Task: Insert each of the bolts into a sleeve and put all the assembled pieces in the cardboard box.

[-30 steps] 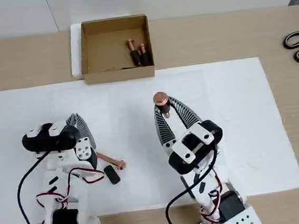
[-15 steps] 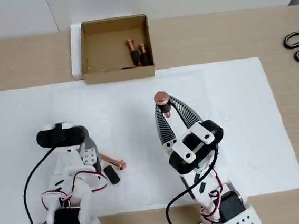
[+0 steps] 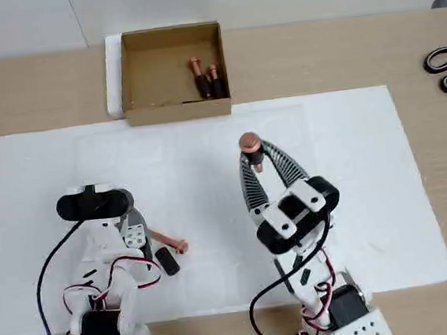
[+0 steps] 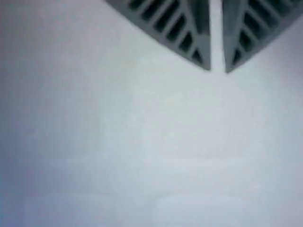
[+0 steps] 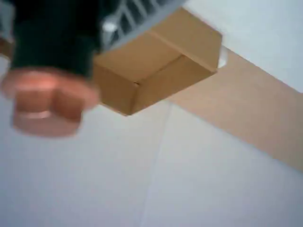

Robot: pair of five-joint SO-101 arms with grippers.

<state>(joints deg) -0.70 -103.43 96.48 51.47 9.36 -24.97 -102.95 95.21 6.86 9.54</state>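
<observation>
Hanging over the white paper [image 3: 350,171] in the lower left of the high view, the left gripper [image 4: 218,68] has its fingers drawn almost together, with nothing between them. Just to its right lies a loose bolt [image 3: 167,240], slanting from upper left to lower right with its head at the lower right end. A black sleeve [image 3: 166,261] lies close below it. At the top, left of centre, stands the cardboard box [image 3: 177,111], with two assembled pieces [image 3: 205,76] side by side toward its right wall. Right of centre, the right gripper [image 3: 253,158] is clamped on a third assembled piece [image 3: 250,143], whose copper head sticks out past the fingertips toward the top of the frame. The box lies up and to the left of this piece, only a short way off. The carry probably has to run that way and clear the near wall before release. The loose parts lie nearer the left arm.
</observation>
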